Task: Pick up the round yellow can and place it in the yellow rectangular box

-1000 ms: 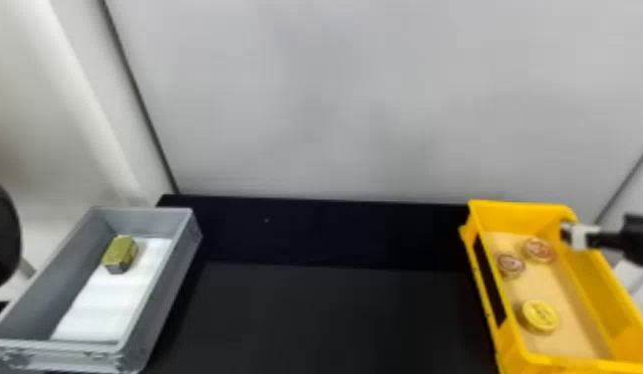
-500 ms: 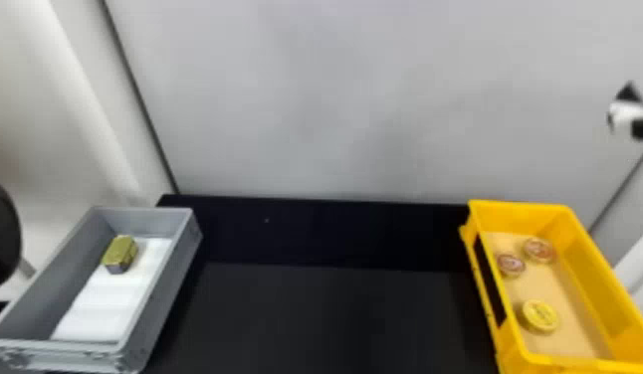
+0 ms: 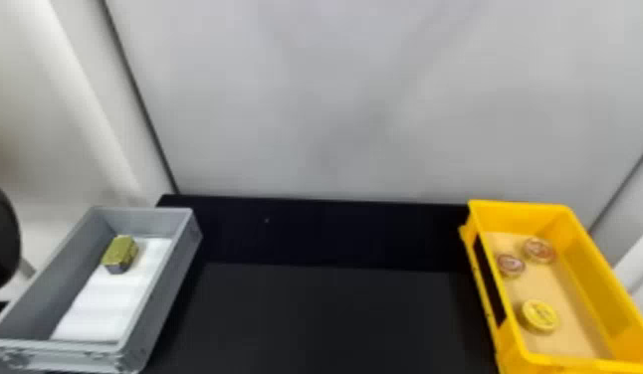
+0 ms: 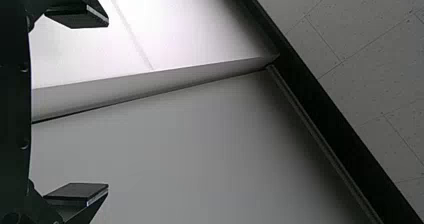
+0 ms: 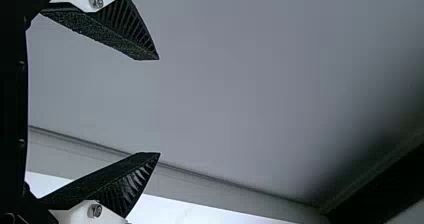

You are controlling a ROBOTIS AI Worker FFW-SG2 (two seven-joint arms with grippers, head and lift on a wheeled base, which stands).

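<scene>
Right tool (image 5: 159, 106) away, yellow box (image 3: 594, 278) cropped

There are two boxes, one grey box (image 3: 161, 298) and one yellow box (image 3: 591, 278). Round cans number three: one yellow can (image 3: 540, 316), one red-brown can (image 3: 510, 265) and a second red-brown can (image 3: 539, 250). There is one small greenish-gold block (image 3: 120, 251). Box linings come to two: one white lining (image 3: 99, 308), one tan lining (image 3: 559, 343). Black benches: one (image 3: 325, 318).
</scene>
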